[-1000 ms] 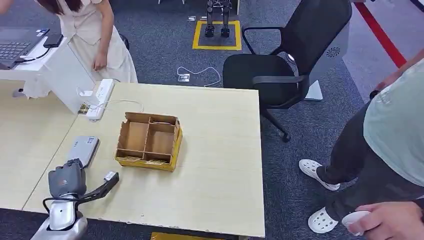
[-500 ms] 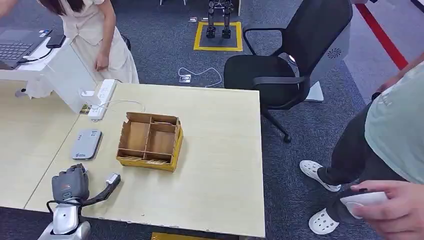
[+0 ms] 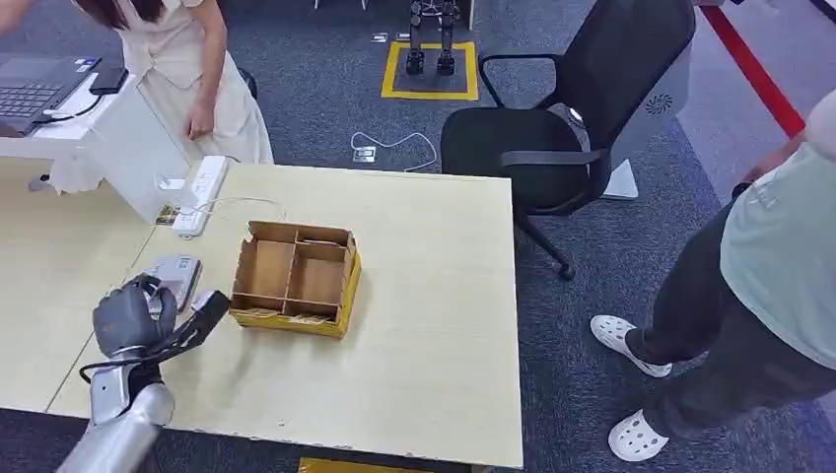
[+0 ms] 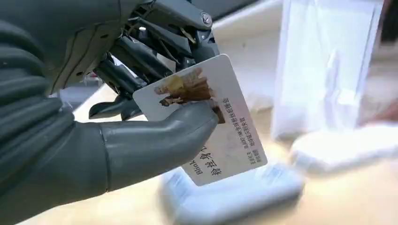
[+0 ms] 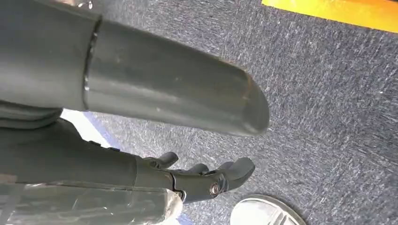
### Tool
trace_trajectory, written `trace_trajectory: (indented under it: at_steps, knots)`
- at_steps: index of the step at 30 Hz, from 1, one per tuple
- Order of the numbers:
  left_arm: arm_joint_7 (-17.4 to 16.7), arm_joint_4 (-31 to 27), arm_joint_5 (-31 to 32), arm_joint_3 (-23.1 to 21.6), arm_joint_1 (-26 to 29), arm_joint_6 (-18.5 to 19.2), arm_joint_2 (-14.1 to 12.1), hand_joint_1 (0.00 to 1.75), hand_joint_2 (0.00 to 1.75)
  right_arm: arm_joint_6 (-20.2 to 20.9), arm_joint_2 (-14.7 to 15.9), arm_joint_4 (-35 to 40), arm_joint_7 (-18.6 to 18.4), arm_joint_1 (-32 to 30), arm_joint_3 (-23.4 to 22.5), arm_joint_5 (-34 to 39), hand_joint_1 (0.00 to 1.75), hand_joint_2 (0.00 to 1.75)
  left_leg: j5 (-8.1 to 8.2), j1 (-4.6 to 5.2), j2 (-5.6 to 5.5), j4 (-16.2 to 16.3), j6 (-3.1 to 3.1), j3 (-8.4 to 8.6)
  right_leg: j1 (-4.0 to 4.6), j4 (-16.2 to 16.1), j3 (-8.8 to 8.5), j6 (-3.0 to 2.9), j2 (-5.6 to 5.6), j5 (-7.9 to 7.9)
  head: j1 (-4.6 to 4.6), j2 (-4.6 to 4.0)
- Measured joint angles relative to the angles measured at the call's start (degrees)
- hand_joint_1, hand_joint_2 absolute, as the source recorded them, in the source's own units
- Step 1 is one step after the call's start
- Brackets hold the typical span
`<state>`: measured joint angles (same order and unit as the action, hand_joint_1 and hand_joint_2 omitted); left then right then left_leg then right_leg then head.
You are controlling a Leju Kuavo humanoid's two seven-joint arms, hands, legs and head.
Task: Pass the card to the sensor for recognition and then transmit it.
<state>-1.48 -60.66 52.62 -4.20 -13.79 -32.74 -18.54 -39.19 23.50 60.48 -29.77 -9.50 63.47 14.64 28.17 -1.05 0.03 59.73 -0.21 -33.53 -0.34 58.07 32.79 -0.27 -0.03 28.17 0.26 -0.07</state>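
Note:
My left hand [image 3: 133, 317] hovers over the near-left part of the light wooden table [image 3: 434, 325]. In the left wrist view this hand [image 4: 94, 136] pinches a white card [image 4: 225, 140], printed with a picture and text, between thumb and fingers. The grey flat sensor [image 3: 179, 271] lies just beyond the hand, partly hidden by it. In the wrist view the sensor [image 4: 234, 197] sits blurred close beneath the card. My right hand [image 5: 206, 180] hangs over the grey carpet, fingers loosely apart, holding nothing.
A compartmented cardboard box [image 3: 296, 279] stands right of the sensor. A white power strip [image 3: 200, 182] lies at the table's far left edge. A black office chair [image 3: 552, 128] stands behind the table. One person [image 3: 187, 69] stands at the far left, another [image 3: 759, 296] at the right.
My left hand has moved forward from the table's near edge to the sensor, now covering its near end. The person's hand with a white object at lower right has moved up along the right edge.

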Motion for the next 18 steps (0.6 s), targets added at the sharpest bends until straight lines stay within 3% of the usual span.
trace_trajectory:
  at_steps: [7,18]
  knots:
    - [4.04,-5.13,-5.28,-0.33,-10.75,5.11,-4.37,1.75,1.75,0.00,-0.09,-1.44,2.56,0.70,0.61,1.68,0.00,0.00,-0.01,0.01,0.05,0.00,-0.03,0.00,0.00,0.02,0.02,-0.02,0.10,-0.01,0.00,0.00]
    - [4.02,-6.23,-1.94,-4.92,-15.87,4.57,-5.29,1.75,1.75,0.13,-0.90,-4.48,4.85,2.91,3.26,3.91,0.00,0.00,0.01,0.04,0.07,0.00,0.00,-0.07,-0.02,-0.01,0.10,0.00,0.11,0.00,-0.02,0.00]
